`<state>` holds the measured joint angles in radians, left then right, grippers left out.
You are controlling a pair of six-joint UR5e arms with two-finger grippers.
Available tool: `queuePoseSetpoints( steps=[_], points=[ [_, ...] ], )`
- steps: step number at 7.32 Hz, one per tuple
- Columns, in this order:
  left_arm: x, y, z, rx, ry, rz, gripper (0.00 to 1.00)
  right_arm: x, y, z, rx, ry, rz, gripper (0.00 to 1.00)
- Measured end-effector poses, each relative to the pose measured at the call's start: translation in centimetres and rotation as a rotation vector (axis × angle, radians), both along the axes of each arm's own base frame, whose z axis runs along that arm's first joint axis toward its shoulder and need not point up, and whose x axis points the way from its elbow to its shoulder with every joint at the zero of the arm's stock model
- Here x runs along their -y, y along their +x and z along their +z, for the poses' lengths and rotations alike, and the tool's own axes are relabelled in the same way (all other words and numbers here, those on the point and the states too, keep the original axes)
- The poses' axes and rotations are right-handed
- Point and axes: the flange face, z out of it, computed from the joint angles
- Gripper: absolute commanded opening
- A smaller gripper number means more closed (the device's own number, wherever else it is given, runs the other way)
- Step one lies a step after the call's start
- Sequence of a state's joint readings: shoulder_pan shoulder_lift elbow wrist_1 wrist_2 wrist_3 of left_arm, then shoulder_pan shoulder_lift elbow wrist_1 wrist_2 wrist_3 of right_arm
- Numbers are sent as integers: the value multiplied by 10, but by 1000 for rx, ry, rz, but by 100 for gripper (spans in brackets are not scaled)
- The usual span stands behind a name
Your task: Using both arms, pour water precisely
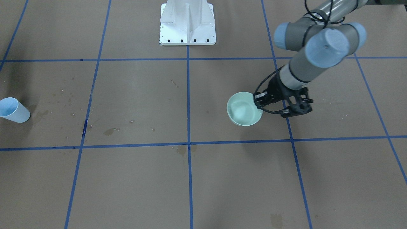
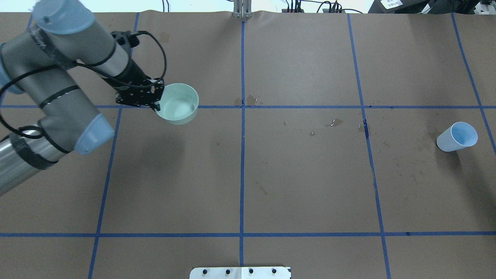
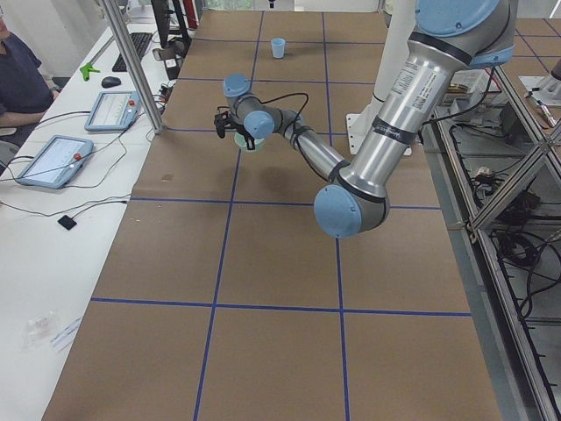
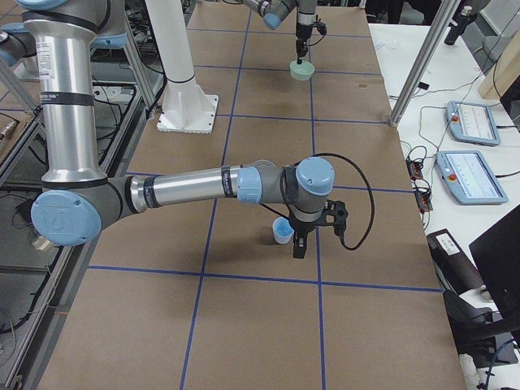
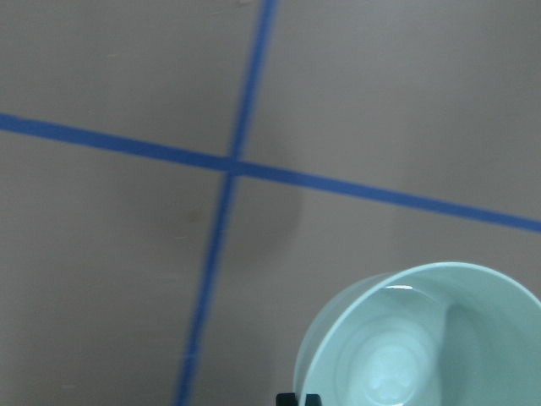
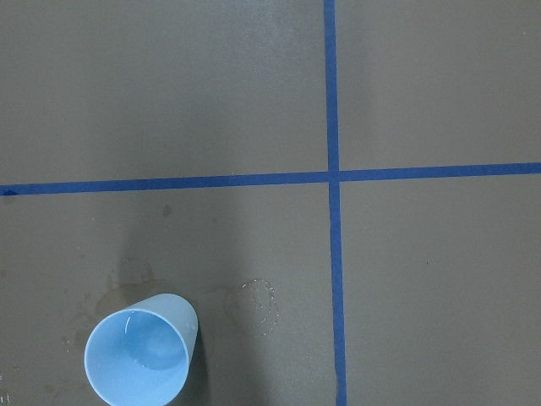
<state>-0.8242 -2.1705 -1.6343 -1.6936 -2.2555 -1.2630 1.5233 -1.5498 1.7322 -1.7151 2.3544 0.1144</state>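
Note:
My left gripper (image 1: 259, 101) (image 2: 157, 106) is shut on the rim of a mint-green bowl (image 1: 243, 109) (image 2: 178, 104) (image 5: 423, 338) and holds it above the table, its shadow on the paper below. A light-blue cup (image 2: 457, 136) (image 1: 14, 109) (image 6: 139, 355) stands upright far over on the robot's right. Inside the cup a faint shine may be the water (image 6: 150, 362); I cannot tell for sure. The right gripper (image 4: 297, 248) hangs just beside the cup (image 4: 282, 231), apart from it. It shows only in the exterior right view, so I cannot tell whether it is open or shut.
Wet stains and drops (image 2: 334, 122) (image 1: 109, 131) mark the brown paper between bowl and cup. The white pedestal (image 1: 187, 22) is bolted at the robot's side of the table. A person (image 3: 13, 70) sits at a side desk with tablets (image 3: 53, 158).

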Motion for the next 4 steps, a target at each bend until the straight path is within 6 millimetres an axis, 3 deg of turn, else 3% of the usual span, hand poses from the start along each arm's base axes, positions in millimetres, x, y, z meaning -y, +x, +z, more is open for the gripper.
queuePoseSetpoints(
  steps=[1,2,4],
  points=[
    [-2,50,-30,18,-18,-15,0,0,0,0,2,-1,1,99],
    [-9,90,-46,30,-22,-35,0,1,-1,-1,6,0,1,99],
    [-25,147,-46,23,-16,-70,0,2,-2,-4,17,4,0,99]
  ],
)
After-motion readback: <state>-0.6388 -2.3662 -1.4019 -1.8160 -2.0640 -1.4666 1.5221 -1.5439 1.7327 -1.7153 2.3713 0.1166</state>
